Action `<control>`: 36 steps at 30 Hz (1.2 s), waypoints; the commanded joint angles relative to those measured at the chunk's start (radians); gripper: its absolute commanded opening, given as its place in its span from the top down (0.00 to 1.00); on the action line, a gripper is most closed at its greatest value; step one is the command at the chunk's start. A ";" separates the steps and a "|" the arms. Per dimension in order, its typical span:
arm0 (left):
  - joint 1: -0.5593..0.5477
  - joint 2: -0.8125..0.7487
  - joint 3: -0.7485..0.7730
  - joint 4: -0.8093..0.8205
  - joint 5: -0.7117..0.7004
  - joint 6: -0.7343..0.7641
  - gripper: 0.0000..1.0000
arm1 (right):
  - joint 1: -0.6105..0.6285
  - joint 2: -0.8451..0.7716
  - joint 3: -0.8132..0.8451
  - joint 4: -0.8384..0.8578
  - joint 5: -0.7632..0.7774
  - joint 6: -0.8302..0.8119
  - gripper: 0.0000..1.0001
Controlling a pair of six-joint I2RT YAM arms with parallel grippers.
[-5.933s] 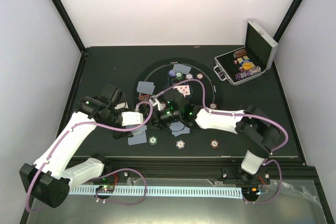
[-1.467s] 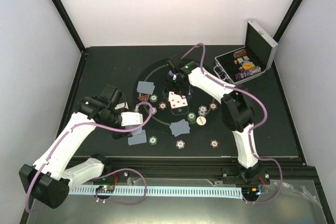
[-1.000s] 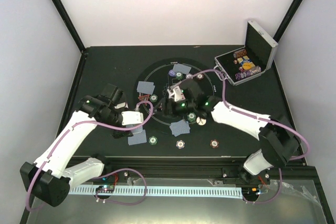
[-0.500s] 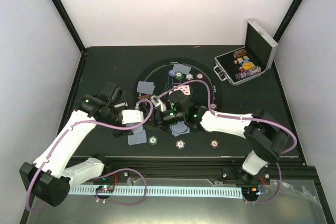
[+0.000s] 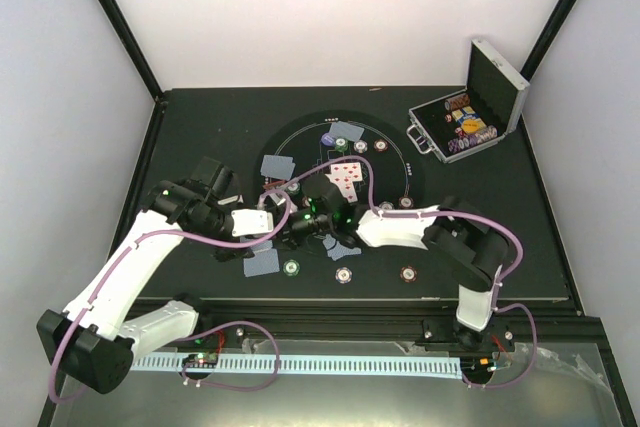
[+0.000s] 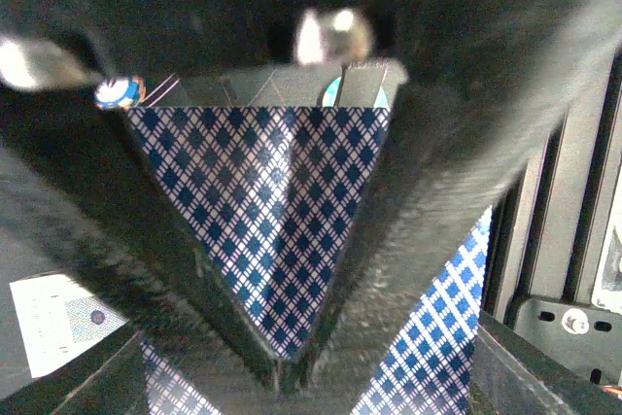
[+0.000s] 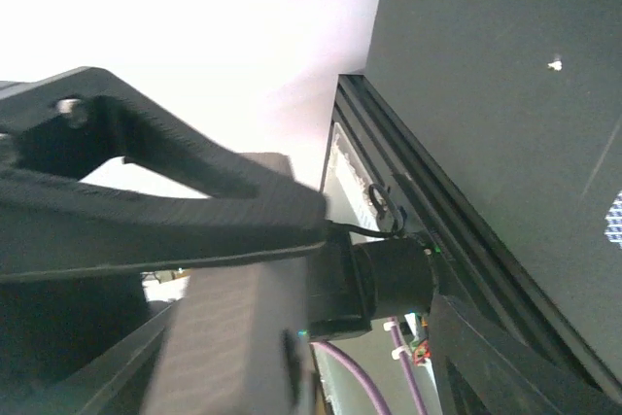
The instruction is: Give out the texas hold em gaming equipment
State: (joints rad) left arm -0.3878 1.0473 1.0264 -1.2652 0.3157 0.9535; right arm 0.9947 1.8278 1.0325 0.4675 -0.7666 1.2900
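My left gripper point(image 5: 262, 231) hangs over the mat's near left edge, shut on a pack of blue-checked playing cards point(image 6: 262, 201), which is wedged between its fingers point(image 6: 408, 240). The right gripper point(image 5: 298, 229) has come right up beside it; its jaws stand apart with nothing seen between them, and the left arm's black and grey parts point(image 7: 243, 240) fill that wrist view. On the mat lie face-down cards point(image 5: 279, 165), a face-up red-pipped card point(image 5: 346, 175), striped chips point(image 5: 291, 268) point(image 5: 343, 275) and a purple disc point(image 5: 327, 139).
The round black mat point(image 5: 415, 172) covers the table's middle. An open silver case point(image 5: 490, 82) with several chips stands at the back right. A loose face-down card point(image 5: 262, 262) lies near the front edge, with another chip point(image 5: 408, 272) to its right.
The right gripper has swung from the mat's centre toward the left gripper, its jaws narrowing. The left arm and its cards have stayed put.
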 commanded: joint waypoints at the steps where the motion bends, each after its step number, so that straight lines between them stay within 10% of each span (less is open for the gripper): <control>1: -0.003 -0.015 0.039 -0.020 0.020 -0.007 0.99 | 0.000 0.045 0.006 0.060 -0.029 0.020 0.37; 30: -0.003 -0.018 0.031 -0.016 0.019 -0.012 0.98 | -0.109 -0.128 -0.164 -0.070 -0.015 -0.099 0.57; 36: -0.003 -0.020 0.015 -0.006 0.017 -0.015 0.98 | -0.118 -0.172 -0.177 -0.044 -0.022 -0.073 0.84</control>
State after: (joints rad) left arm -0.3927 1.0466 1.0264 -1.2701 0.3065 0.9455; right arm 0.8848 1.7008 0.8715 0.4244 -0.8032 1.2087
